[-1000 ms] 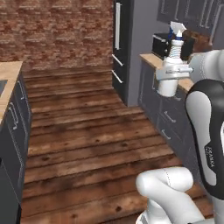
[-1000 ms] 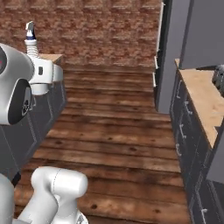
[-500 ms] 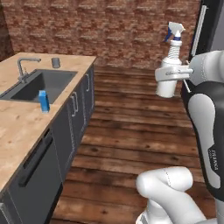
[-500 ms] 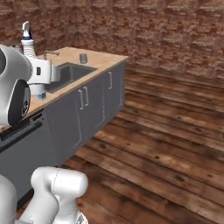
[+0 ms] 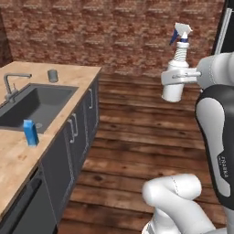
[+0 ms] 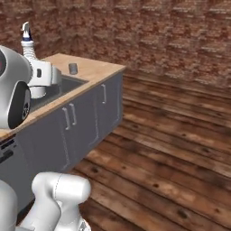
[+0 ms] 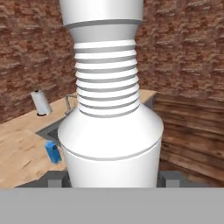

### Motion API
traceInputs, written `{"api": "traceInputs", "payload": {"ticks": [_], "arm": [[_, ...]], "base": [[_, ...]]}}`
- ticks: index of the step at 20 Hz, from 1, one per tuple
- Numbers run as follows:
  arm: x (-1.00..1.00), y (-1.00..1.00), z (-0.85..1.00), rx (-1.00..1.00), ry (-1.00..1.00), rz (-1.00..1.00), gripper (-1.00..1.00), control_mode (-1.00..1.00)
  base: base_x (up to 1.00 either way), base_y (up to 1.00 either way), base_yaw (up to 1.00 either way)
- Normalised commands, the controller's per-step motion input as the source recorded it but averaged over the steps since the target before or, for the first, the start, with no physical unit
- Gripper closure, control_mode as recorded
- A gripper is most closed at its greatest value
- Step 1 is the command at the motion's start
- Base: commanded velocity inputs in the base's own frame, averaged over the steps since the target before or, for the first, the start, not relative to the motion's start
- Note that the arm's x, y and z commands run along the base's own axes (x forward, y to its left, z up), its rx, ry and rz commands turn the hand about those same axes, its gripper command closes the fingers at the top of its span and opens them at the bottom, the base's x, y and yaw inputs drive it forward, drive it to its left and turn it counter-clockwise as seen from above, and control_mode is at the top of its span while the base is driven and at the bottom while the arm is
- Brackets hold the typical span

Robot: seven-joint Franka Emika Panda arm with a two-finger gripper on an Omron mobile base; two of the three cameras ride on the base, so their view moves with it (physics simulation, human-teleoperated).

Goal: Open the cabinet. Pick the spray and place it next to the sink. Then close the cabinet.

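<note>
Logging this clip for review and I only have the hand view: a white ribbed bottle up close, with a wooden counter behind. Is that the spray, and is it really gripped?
Observer: Yes. In the left base view the spray has a blue and white nozzle on top, and the gripper is clamped round its body, holding it upright in the air.
Reviewer: Where is the sink from there?
Observer: The sink is set in the wooden counter to the arm's left, with floor between them.
Reviewer: Anything standing near it?
Observer: A small blue carton stands on the near rim, and a small grey cup on the counter beyond the basin.
</note>
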Motion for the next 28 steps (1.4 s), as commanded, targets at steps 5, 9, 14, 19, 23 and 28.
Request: {"api": "traceInputs", "payload": {"ticks": [5, 9, 14, 19, 23, 28], "arm": [[0.0, 0.0, 0.0, 0.0, 0.0, 0.0, 1.0, 1.0], [0.0, 0.0, 0.0, 0.0, 0.0, 0.0, 1.0, 1.0], [0.0, 0.0, 0.0, 0.0, 0.0, 0.0, 1.0, 1.0], [0.0, 0.0, 0.0, 0.0, 0.0, 0.0, 1.0, 1.0], [0.0, 0.0, 0.0, 0.0, 0.0, 0.0, 1.0, 1.0], [0.0, 0.0, 0.0, 0.0, 0.0, 0.0, 1.0, 1.0]], "base": [[1.0, -0.01, 0.06], [0.98, -0.01, 0.26], [0.8, -0.24, 0.45], [0.9, -0.57, 0.65], [1.0, -0.86, 0.69], [1.0, -0.86, 0.68]]}}
